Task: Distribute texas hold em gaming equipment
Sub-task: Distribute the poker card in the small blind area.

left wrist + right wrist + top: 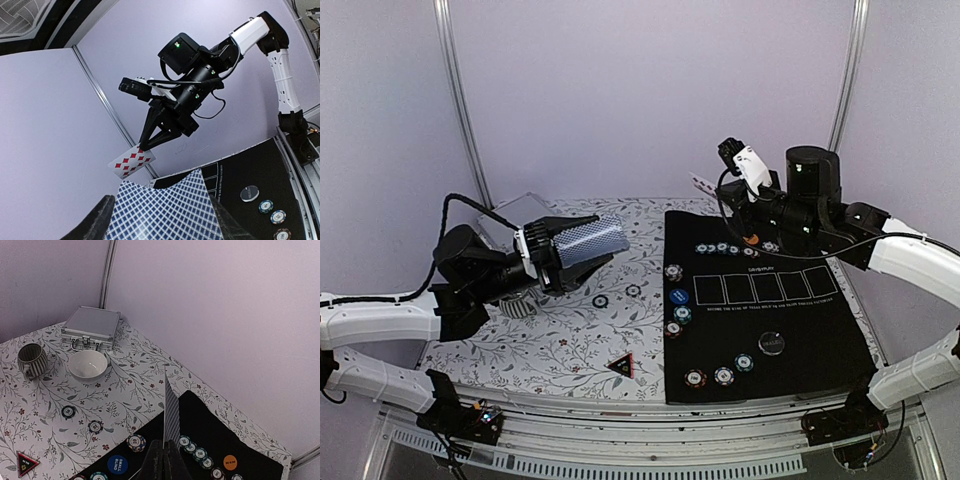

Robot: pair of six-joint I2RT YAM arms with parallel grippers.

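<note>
L gripper [582, 243] clamps card deck [165, 207], blue-white check backs. R gripper [162, 456] pinches one diamonds card [131, 162]. Blue button [117, 464] reads "SMALL BLIND".

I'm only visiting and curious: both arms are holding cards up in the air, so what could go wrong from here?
The right gripper pinches the single diamonds card only near one edge; it might slip or twist free. The left gripper holds the whole deck aloft, so loose cards could slide out. A dropped card could land on the row of chips on the black mat.
</note>
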